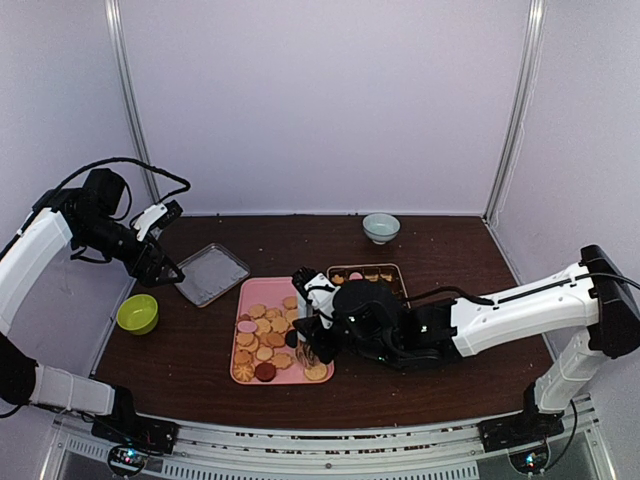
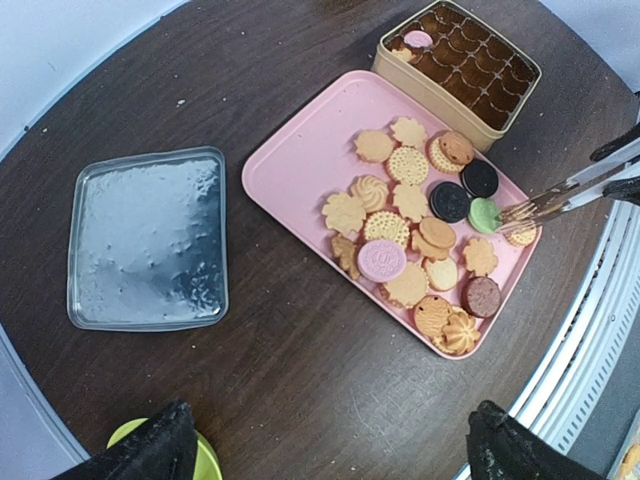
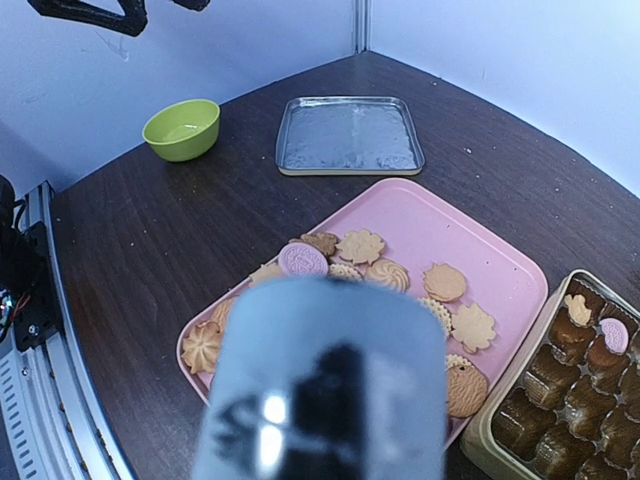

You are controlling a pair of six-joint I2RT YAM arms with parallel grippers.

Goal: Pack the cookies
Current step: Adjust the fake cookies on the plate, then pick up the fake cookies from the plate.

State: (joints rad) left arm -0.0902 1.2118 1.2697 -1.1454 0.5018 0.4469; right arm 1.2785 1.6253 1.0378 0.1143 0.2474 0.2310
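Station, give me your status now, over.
Left gripper open, raised beside lid. Right gripper shut on tongs, tips at a light green cookie. Cookies mostly on tray, few in tin. Right arm partly blocking tin.

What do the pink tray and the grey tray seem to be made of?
Pink tray: probably plastic, with a smooth matte finish, even colour and a rounded moulded rim.
Grey tray: probably thin metal, shiny, with patchy bright reflections.

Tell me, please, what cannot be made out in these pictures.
- Right wrist view: a blurred grey shape hides part of the tray and some cookies.
- Left wrist view: the right edge cuts off the tongs; whether they grip a cookie is unclear.
- Top view: the right arm covers the tin's near part.
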